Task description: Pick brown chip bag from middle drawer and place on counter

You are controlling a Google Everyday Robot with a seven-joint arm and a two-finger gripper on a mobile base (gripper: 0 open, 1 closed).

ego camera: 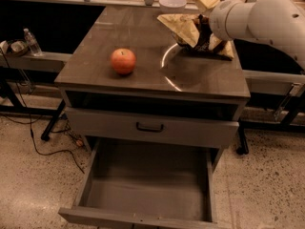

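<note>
The brown chip bag (182, 26), crinkly with pale tan ends, lies crumpled under my gripper (204, 33) on the right rear of the counter (138, 37). The gripper is open above the bag's dark middle, and the white arm reaches in from the right. The bag sits just over the thin white circle outline (165, 70). The middle drawer (147, 187) stands pulled open below, with a bare grey floor.
A red apple (123, 61) rests on the counter's left half. A white bowl (172, 4) stands at the counter's far edge. A shallower drawer with a black bar handle (149, 127) is closed above the open one. A water bottle (32, 43) stands on a ledge at left.
</note>
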